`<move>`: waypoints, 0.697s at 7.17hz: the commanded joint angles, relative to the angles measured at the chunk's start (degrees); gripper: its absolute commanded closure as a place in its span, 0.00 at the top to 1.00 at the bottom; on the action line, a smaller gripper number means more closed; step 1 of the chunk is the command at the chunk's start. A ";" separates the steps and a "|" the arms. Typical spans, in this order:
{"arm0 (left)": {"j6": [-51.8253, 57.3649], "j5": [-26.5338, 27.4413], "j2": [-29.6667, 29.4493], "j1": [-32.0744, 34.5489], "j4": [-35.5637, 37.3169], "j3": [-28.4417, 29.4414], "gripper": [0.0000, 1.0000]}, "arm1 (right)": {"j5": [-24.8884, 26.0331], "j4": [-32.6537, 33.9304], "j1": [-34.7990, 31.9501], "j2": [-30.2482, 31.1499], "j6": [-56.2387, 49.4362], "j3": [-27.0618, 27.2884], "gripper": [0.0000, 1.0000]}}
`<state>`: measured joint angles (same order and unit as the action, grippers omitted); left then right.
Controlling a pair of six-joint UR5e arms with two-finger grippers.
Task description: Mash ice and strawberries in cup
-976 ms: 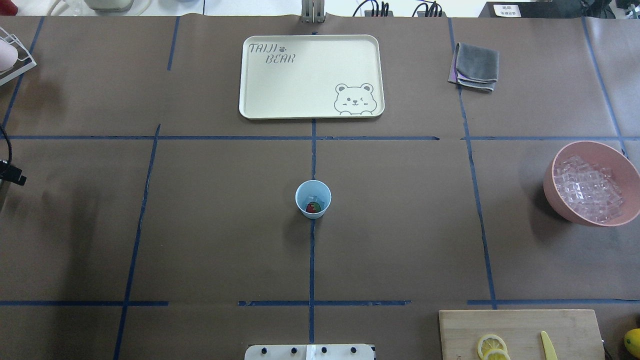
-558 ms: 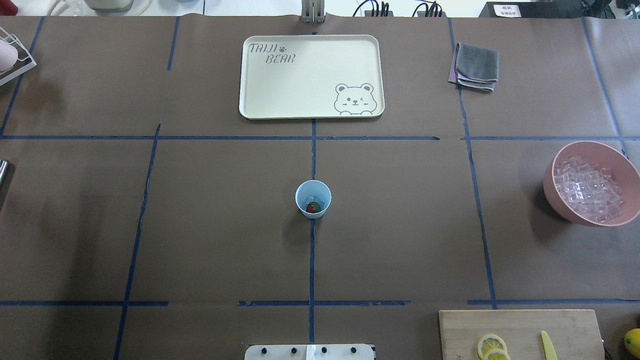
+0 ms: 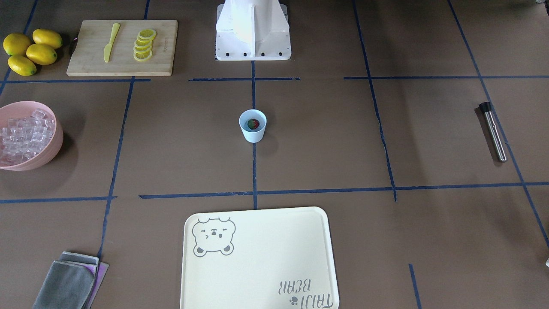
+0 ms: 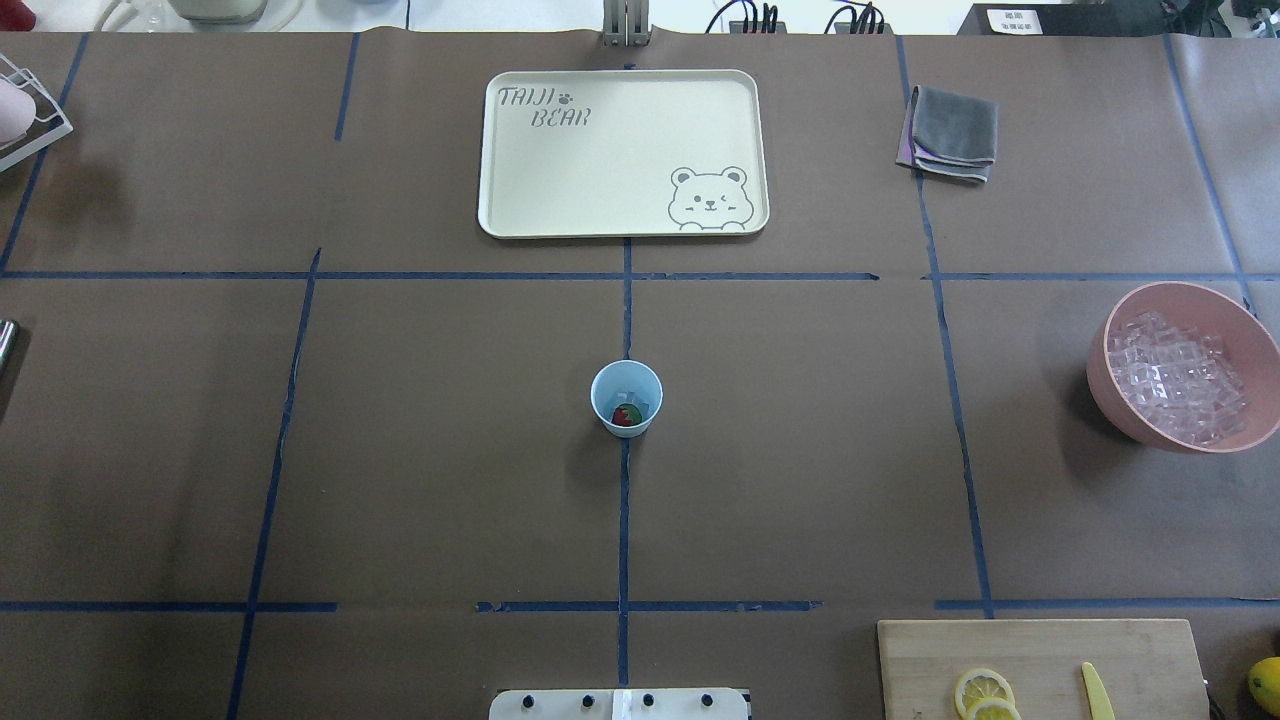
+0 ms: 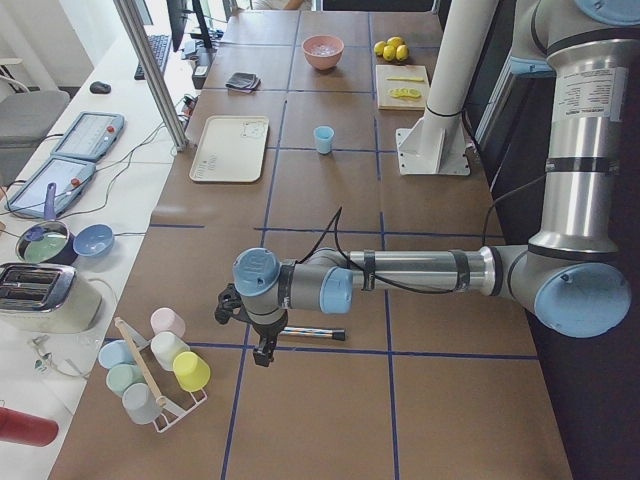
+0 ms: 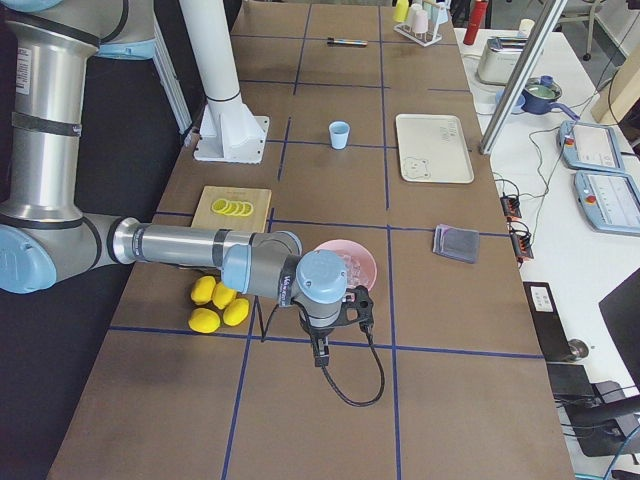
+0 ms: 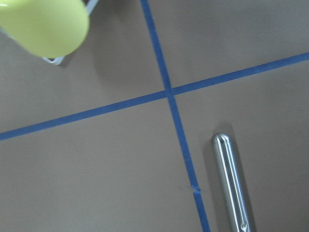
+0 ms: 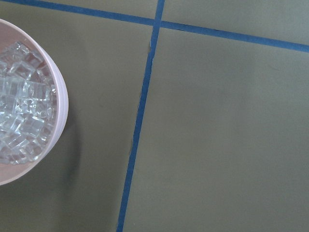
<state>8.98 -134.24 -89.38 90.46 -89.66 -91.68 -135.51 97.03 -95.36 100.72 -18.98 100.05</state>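
The pale-blue cup (image 4: 626,398) stands upright at the table's middle, also in the front view (image 3: 252,125). A red strawberry (image 4: 626,416) with a green top lies inside it, with a few clear ice cubes (image 4: 633,393) beside it. More ice (image 4: 1175,378) fills the pink bowl (image 4: 1250,330). My left gripper (image 5: 262,348) hangs at the table's left end, over a metal muddler (image 3: 493,131). My right gripper (image 6: 320,352) hangs beside the pink bowl. Both show only in the side views, and both are open.
A cream tray (image 4: 622,152) lies beyond the cup and a folded grey cloth (image 4: 952,132) at the far right. A cutting board (image 3: 122,47) with lemon slices and a yellow knife sits near whole lemons (image 3: 32,50). A rack of coloured cups (image 5: 155,365) stands by the left gripper.
A dark part of my left arm showed at the overhead view's left edge a second ago and has moved out of view. The cup and its contents have not moved.
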 commanded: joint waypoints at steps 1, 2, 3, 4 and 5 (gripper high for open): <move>0.33 -0.06 0.34 1.30 2.21 -2.18 1.00 | -0.02 0.00 0.00 0.00 0.00 -0.03 0.99; 0.16 0.03 0.26 1.21 1.95 -1.84 1.00 | 0.07 0.00 0.00 0.00 0.00 -0.03 0.99; 0.60 0.03 0.43 1.21 1.51 -2.10 1.00 | 0.07 0.00 0.00 0.00 0.00 -0.03 0.99; 0.43 -0.23 0.43 1.12 -0.06 -0.88 1.00 | 0.07 0.00 0.00 0.00 0.00 -0.03 0.99; 0.34 -0.49 0.52 1.21 -0.42 -1.65 1.00 | 0.16 0.00 0.00 -0.09 0.00 -0.11 0.99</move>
<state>9.39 -134.46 -88.94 91.64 -89.28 -93.12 -135.42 97.03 -95.36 100.70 -18.98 99.99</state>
